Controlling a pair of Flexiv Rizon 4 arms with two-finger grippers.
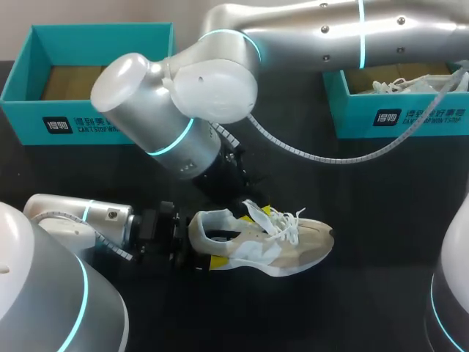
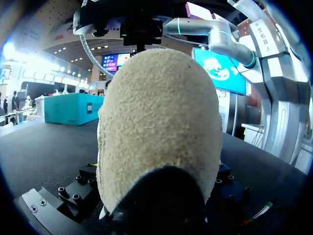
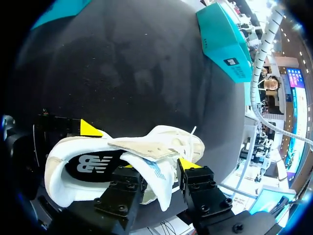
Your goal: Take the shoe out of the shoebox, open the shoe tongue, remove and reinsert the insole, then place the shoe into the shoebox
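Observation:
A beige and white sneaker (image 1: 282, 246) stands upright on the black table, toe to the right. My left gripper (image 1: 209, 248) comes in from the left and is shut on its heel (image 2: 159, 127), which fills the left wrist view. One yellow tip (image 3: 90, 128) presses the near side of the heel. My right arm reaches across from the upper right. Its gripper (image 3: 159, 169) hangs over the shoe's opening, fingers closing on the white tongue flap (image 3: 159, 183). The dark insole (image 3: 95, 164) shows inside the shoe.
A teal shoebox (image 1: 88, 117) stands at the back left, holding nothing but its brown bottom. A second teal box (image 1: 399, 114) at the back right holds something white with laces. The right arm's coiled cable (image 1: 315, 155) hangs over the table's middle.

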